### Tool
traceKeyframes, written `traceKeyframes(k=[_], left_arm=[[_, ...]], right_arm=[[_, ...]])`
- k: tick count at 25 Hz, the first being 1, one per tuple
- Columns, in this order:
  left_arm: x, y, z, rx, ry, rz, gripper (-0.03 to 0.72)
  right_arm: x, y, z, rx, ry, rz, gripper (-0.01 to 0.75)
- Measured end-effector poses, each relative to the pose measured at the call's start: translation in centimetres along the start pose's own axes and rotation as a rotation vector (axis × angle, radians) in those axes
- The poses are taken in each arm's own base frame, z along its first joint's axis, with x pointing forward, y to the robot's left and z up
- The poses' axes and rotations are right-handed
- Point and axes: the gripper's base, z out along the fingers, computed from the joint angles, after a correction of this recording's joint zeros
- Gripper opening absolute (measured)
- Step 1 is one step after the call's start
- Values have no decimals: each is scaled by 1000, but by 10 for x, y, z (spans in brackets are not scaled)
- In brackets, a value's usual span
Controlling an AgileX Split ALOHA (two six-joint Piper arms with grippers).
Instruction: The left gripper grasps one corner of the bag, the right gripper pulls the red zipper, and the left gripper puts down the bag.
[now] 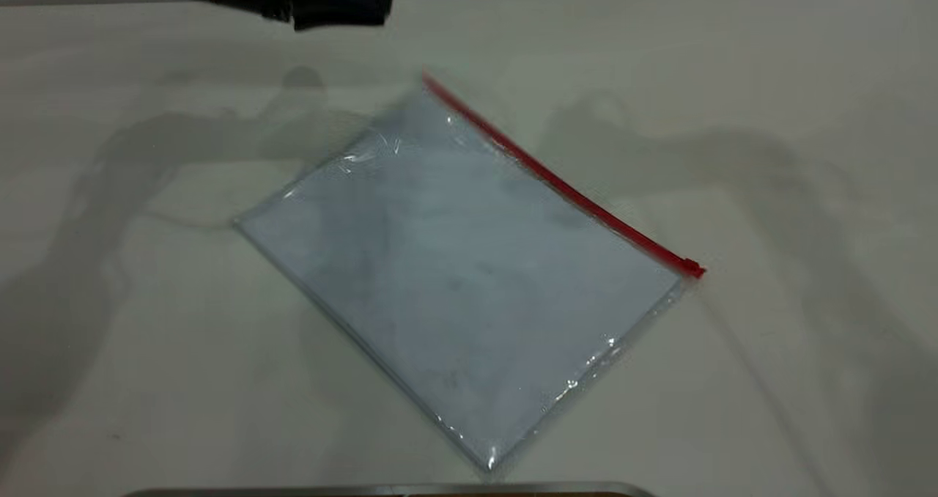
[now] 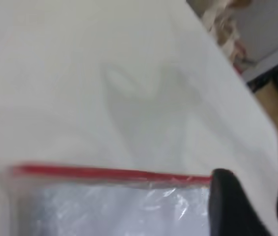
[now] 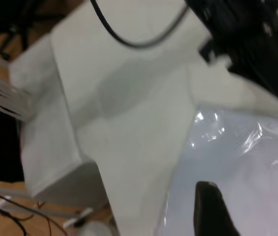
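Observation:
The bag (image 1: 454,277) lies flat on the white table, clear and pale bluish, turned at a slant. The red zipper (image 1: 557,182) runs along its far right edge, with the slider tab (image 1: 692,268) at the near end. The far zipper corner (image 1: 426,81) points toward my left gripper (image 1: 341,2), which hangs above the table's far side, apart from the bag, open and empty. The left wrist view shows the red zipper (image 2: 109,172) beside one of its fingers (image 2: 232,206). My right gripper (image 3: 252,216) is outside the exterior view; it hovers open over the bag (image 3: 237,162).
A grey metal edge (image 1: 388,490) lies along the table's near side. The right wrist view shows the left arm (image 3: 247,34) with its cable, and the table's edge with white blocks and wires beyond (image 3: 45,147).

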Motion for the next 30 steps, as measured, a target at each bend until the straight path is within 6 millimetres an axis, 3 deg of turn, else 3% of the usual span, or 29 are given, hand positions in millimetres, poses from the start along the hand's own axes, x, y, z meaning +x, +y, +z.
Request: traceKeyframes(k=[3, 6, 10, 14, 18, 24, 30], left_arm=[[-19, -15, -22, 6, -33, -88, 437], [-44, -38, -55, -36, -61, -99, 454], [-78, -93, -104, -137, -40, -22, 451], [-98, -156, -137, -285, 33, 66, 427], [-104, -210, -161, -458, 93, 95, 406], [-106, -283, -189, -675, 77, 91, 402], [-89, -361, -212, -782, -19, 113, 400]], right_arm=[[-5, 23, -33, 126, 50, 84, 398], [-10, 53, -73, 270, 51, 139, 382], [-9, 105, -129, 431, -24, 182, 379], [19, 154, -166, 529, -71, 203, 376], [68, 181, -170, 558, -43, 276, 377], [166, 206, -151, 577, 57, 358, 377], [256, 221, -137, 691, 88, 391, 376]])
